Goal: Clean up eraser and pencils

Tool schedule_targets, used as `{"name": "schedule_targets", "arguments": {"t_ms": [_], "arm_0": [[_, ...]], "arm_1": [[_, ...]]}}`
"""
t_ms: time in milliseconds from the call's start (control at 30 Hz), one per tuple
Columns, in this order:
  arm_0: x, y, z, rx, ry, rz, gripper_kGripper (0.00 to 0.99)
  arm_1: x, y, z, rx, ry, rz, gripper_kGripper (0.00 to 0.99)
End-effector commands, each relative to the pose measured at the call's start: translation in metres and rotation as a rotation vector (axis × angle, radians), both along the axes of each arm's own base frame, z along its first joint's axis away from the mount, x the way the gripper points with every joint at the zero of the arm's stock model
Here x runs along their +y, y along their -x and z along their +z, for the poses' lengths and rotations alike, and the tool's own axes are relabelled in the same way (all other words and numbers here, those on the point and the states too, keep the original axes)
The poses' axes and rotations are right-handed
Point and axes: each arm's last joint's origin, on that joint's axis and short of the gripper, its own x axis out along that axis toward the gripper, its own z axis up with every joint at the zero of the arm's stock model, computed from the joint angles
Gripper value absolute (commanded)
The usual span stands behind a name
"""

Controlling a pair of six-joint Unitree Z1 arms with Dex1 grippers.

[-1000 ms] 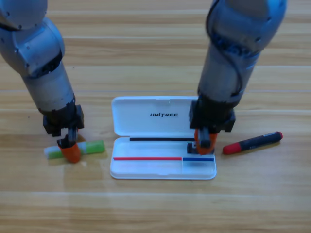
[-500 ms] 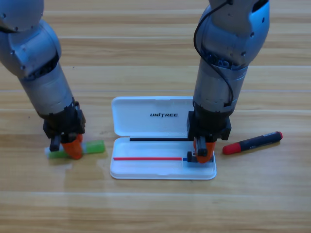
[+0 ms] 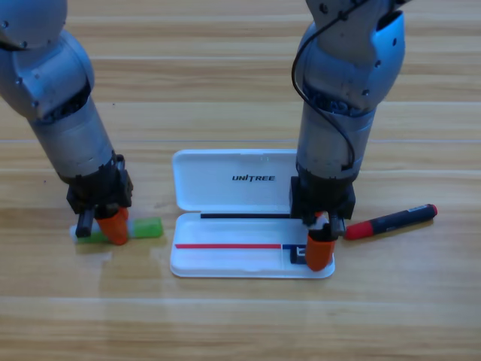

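R gripper point(image 3: 319, 252) over case point(image 3: 225, 180) lower-R corner, at eraser point(image 3: 299, 254); jaw gap hidden, can't tell. L gripper point(image 3: 113, 226) on green pencil point(image 3: 146, 228), grip unclear. Black pencil point(image 3: 391, 220) lies R of case. Pencils: light, stiff, prob. roll; take mid-barrel.

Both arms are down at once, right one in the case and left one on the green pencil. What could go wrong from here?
1. The right gripper is low over the eraser at the white case's right end; pulling away could drag it out or shift the light case.
2. The left gripper straddles the green pencil; an off-centre pinch may roll it.
3. The black pencil lies near the right arm and could be knocked.
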Motion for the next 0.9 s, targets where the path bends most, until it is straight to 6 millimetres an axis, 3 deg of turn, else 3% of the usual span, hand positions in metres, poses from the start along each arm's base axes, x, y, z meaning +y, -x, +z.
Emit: {"name": "schedule_targets", "arguments": {"t_ms": [33,200,300,367,500,667,900], "arm_0": [[0.006,0.006,-0.031,0.092,-0.054,-0.007,0.000],[0.005,0.004,-0.018,0.084,-0.058,-0.006,0.000],[0.005,0.004,-0.001,0.075,-0.054,-0.007,0.000],[0.005,0.004,0.015,0.064,-0.048,-0.012,0.000],[0.004,0.006,0.045,0.046,-0.034,-0.021,0.000],[-0.012,0.013,0.080,0.028,-0.020,-0.053,0.000],[-0.047,0.024,0.100,0.004,-0.007,-0.091,0.000]], "arm_1": [[-0.003,0.015,0.019,-0.008,-0.003,0.010,0.931],[-0.029,0.035,0.069,-0.036,-0.051,0.013,0.936],[-0.051,0.039,0.081,-0.042,-0.054,-0.013,0.939],[-0.064,0.036,0.079,-0.040,-0.031,-0.035,0.939],[-0.087,0.023,0.054,-0.001,0.054,-0.018,0.939],[-0.101,-0.011,0.012,0.019,0.083,-0.024,0.939],[-0.104,-0.041,-0.029,-0.034,0.100,-0.005,0.920]]}}
